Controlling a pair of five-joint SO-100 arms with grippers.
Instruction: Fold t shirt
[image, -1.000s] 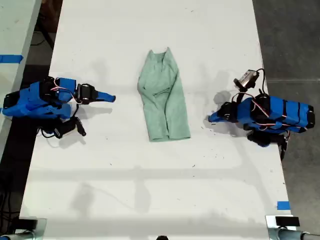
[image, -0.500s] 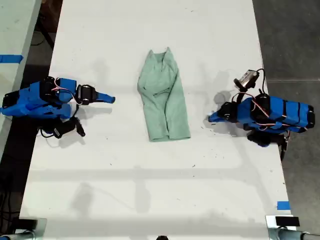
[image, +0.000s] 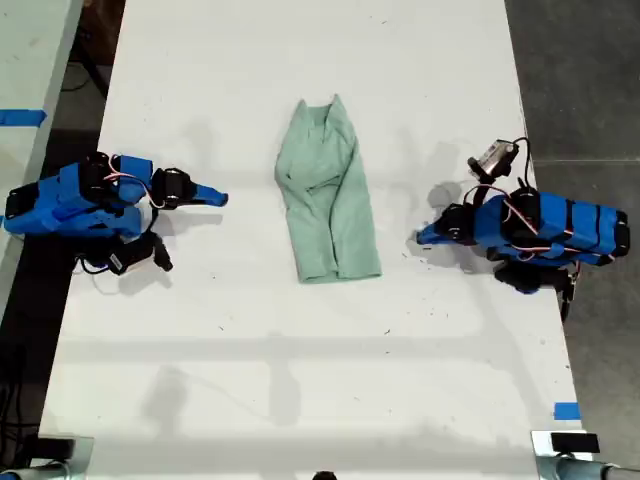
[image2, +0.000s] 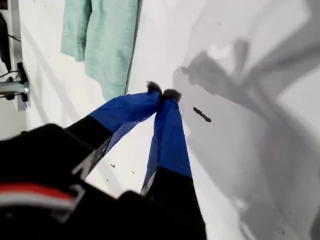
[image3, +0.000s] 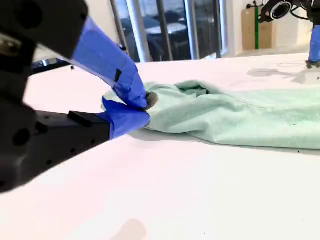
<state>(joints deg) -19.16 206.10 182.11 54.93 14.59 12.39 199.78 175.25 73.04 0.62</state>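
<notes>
My first gripper (image2: 162, 94) is pinched closed and empty, the t shirt (image2: 102, 40) beyond its fingertips. My second gripper (image3: 146, 107) is closed too; only the exterior view shows cloth clear of its tips.

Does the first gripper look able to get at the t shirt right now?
Probably yes: only bare table lies between my first gripper and the t shirt, though its jaws are shut and must open first.
</notes>
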